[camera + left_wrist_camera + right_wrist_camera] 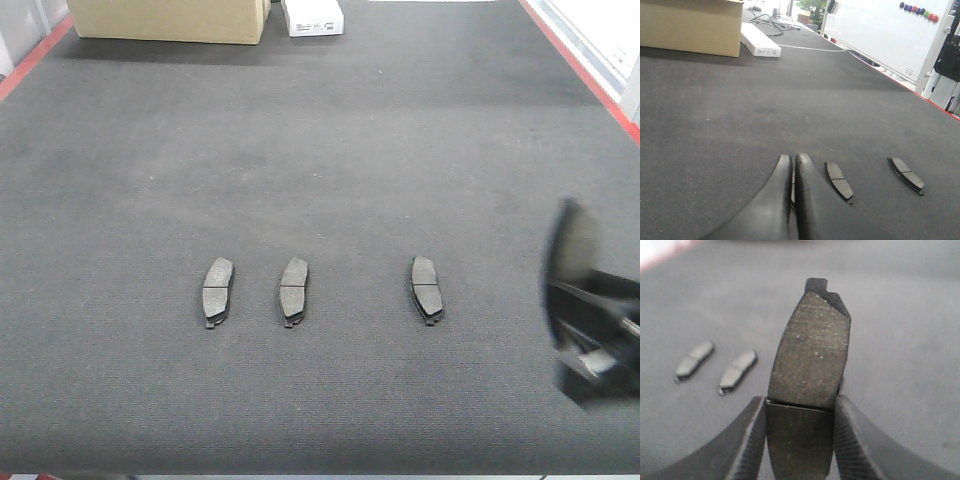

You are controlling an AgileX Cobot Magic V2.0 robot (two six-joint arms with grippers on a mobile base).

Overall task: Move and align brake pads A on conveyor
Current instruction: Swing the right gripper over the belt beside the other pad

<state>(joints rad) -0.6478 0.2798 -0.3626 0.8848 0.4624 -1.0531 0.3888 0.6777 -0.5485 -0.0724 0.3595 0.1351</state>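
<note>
Three brake pads A lie in a row on the dark conveyor (320,150): left pad (217,291), middle pad (293,290), right pad (427,289). At the right edge of the front view my right gripper (585,330) hovers above the belt, blurred, shut on another brake pad (568,255). In the right wrist view this held pad (810,365) stands on end between the fingers of the right gripper (800,407). My left gripper (792,165) is shut with nothing held, high over the belt. One pad shows only as a sliver behind its fingers; two pads (838,181) (906,174) lie to its right.
A cardboard box (170,18) and a white carton (312,16) stand at the belt's far end. Red borders (580,70) run along both sides. A whiteboard (880,30) stands beyond the right border.
</note>
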